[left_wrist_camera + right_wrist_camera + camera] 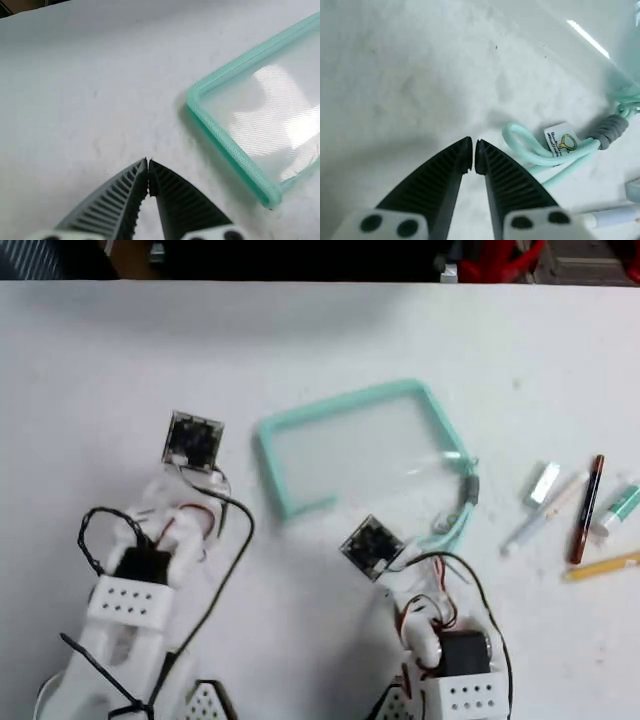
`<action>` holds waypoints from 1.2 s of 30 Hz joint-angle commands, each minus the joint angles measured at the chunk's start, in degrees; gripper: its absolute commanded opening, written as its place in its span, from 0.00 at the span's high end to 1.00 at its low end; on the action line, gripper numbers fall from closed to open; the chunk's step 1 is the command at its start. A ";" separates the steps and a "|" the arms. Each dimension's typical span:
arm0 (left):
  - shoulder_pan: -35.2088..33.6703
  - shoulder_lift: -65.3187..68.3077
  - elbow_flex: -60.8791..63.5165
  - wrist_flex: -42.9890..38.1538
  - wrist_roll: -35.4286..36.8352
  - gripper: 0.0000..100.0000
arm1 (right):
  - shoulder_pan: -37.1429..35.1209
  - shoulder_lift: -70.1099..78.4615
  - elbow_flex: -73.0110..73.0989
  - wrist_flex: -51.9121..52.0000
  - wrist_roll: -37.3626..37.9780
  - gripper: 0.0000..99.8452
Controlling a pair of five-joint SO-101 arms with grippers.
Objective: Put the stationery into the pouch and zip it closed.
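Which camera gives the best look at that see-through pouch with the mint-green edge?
The high view: the whole pouch lies on the table, green border, clear panel and cord together. The left wrist view catches one corner of the pouch. The right wrist view catches its cord close up, with a small tag.

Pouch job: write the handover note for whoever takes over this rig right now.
Left gripper: shut, empty, over the table by a corner of the clear pouch.
Right gripper: shut, empty, beside the pouch's cord loop.
Pouch lies flat mid-table, nothing inside.
Loose on the table past its cord end: white pen, dark pen, yellow pencil, small silver piece, green-and-white tube.
Done: nothing. Left: load all five, then zip shut.
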 commanded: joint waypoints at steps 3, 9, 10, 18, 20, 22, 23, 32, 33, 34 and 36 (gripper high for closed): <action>0.84 -1.54 -0.35 -1.49 3.34 0.97 | -0.04 -0.31 0.18 -0.84 0.79 0.97; 1.71 -1.54 0.09 -1.58 3.08 0.97 | -0.31 -0.40 0.18 -4.97 0.79 0.98; 1.63 -1.45 0.09 -1.58 3.08 0.97 | -0.22 -0.40 0.18 -6.64 0.70 0.98; 1.71 -1.36 0.00 -1.58 3.08 0.97 | -0.75 -0.04 -3.96 -6.20 0.09 0.97; 1.71 -1.36 -0.09 -1.58 3.08 0.97 | -1.45 -0.04 -7.65 -3.82 -3.34 0.97; 1.80 -1.19 0.09 -2.37 3.16 0.97 | -3.03 -0.04 -11.60 -1.89 -6.33 0.97; 2.15 -1.10 0.09 -2.64 3.16 0.97 | -4.18 0.04 -13.71 -1.19 -7.30 0.97; 3.91 -1.45 1.05 -2.73 -0.44 0.97 | -12.18 6.73 -22.95 -1.19 -9.58 0.97; 4.26 -1.45 1.14 -2.73 -0.44 0.97 | -12.26 9.71 -24.62 -1.80 -11.08 0.97; 4.44 -1.45 1.14 -2.73 -0.44 0.97 | -12.18 13.05 -26.46 -2.59 -12.57 0.97; 4.44 -1.45 1.14 -2.73 -0.44 0.97 | -12.18 20.35 -30.95 -3.74 -15.03 0.97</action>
